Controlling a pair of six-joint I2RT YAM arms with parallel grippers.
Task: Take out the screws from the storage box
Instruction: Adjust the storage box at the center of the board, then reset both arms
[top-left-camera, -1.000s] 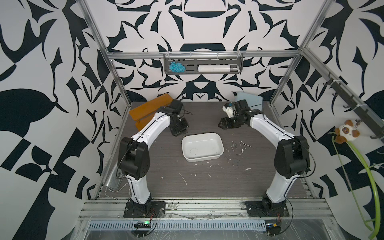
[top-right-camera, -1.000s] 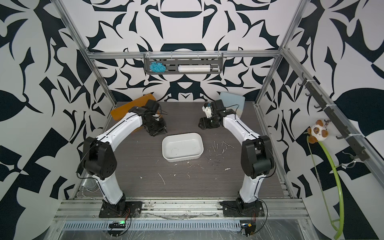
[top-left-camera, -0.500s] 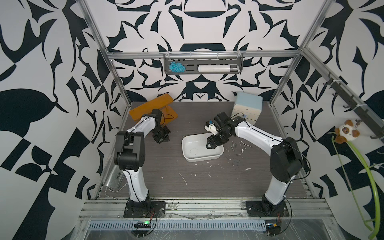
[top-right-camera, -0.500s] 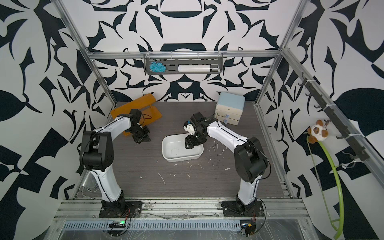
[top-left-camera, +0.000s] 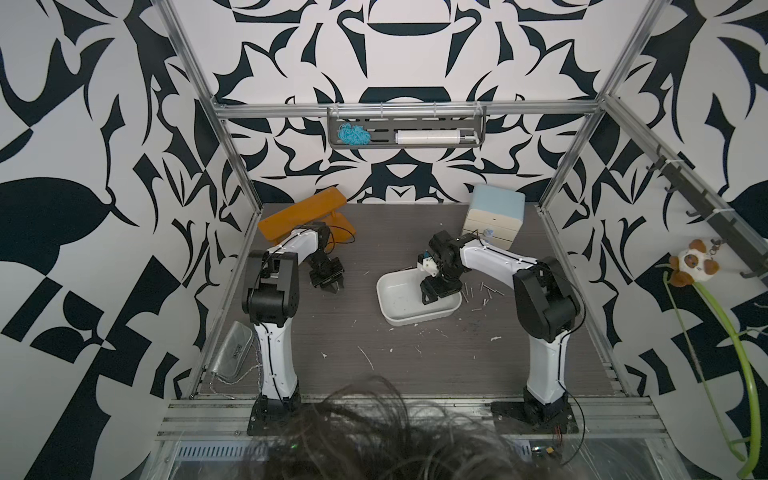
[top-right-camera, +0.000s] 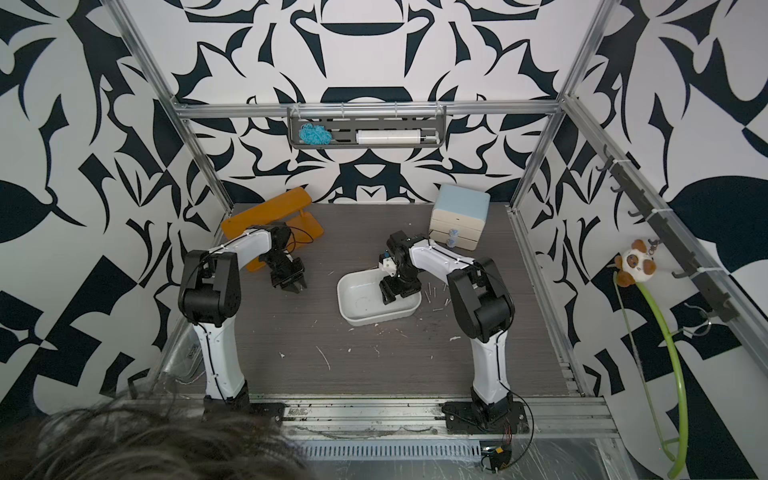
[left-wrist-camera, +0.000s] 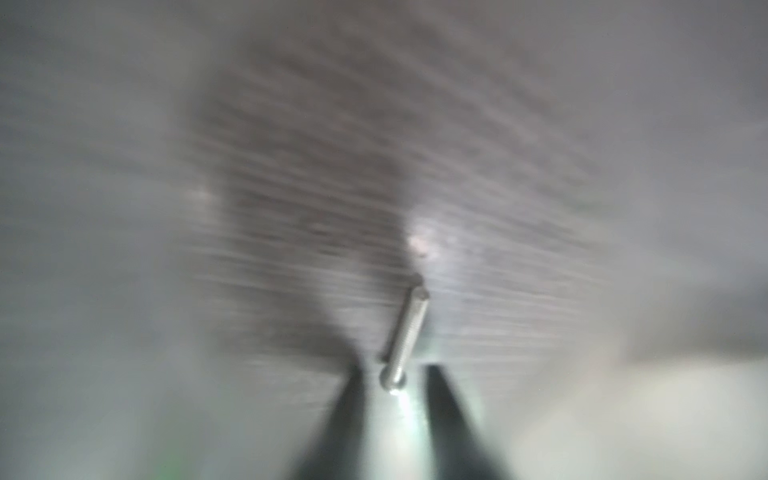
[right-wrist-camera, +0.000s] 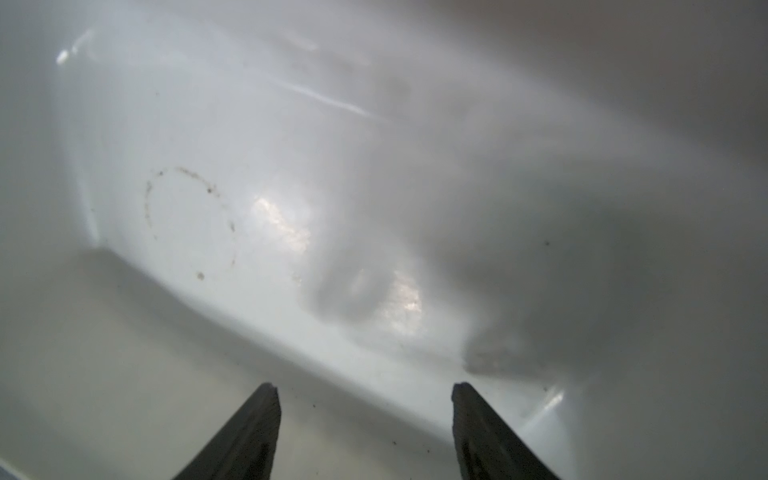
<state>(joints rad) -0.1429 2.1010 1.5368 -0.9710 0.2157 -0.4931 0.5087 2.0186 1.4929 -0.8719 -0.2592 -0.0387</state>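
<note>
- Left gripper (left-wrist-camera: 394, 369): jaws released, one screw (left-wrist-camera: 409, 328) loose between them.
- Right gripper (right-wrist-camera: 365, 388): jaws released, empty, inside the one box (top-left-camera: 415, 321).
- We count perhaps eight screws (top-left-camera: 484, 287) beside it.

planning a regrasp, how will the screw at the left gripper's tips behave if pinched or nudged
The screw looks like a thin round metal shaft, so probably stiff, light, and apt to roll on the table. Its slim shaft could slip or pivot between the left gripper's narrow tips, parted around its head.
</note>
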